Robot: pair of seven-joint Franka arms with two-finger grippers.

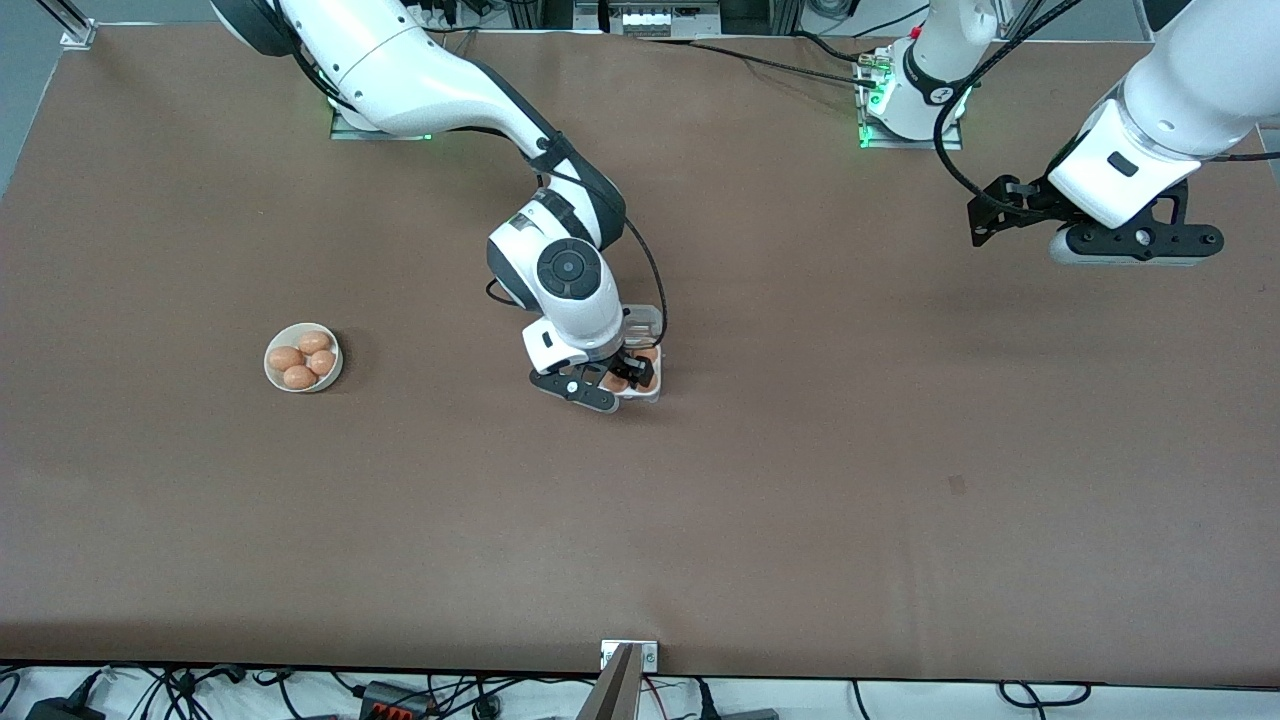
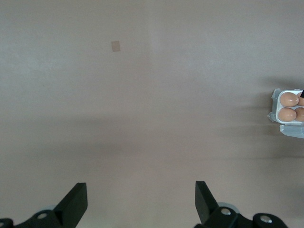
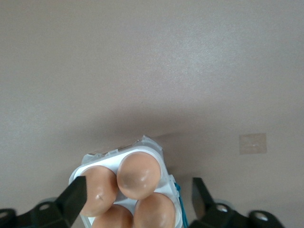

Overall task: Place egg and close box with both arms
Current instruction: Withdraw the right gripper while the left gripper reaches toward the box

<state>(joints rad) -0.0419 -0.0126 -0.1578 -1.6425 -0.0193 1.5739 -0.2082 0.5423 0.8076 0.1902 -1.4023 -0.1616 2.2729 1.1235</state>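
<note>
You can read no writing on anything. The bowl (image 1: 303, 357) with four eggs stands toward the right arm's end, well apart from the box (image 1: 640, 360). The box holds four eggs (image 3: 137, 174), its lid open. The right gripper (image 1: 620, 378) hangs just over it, fingers spread wide, holding nothing. The left gripper (image 2: 141, 202) waits well apart from the box, also wide open and empty.

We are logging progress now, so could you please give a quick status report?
Right gripper open over box. Four eggs seated, lid open. Left gripper open, waiting over bare table. Nothing in the way.
</note>
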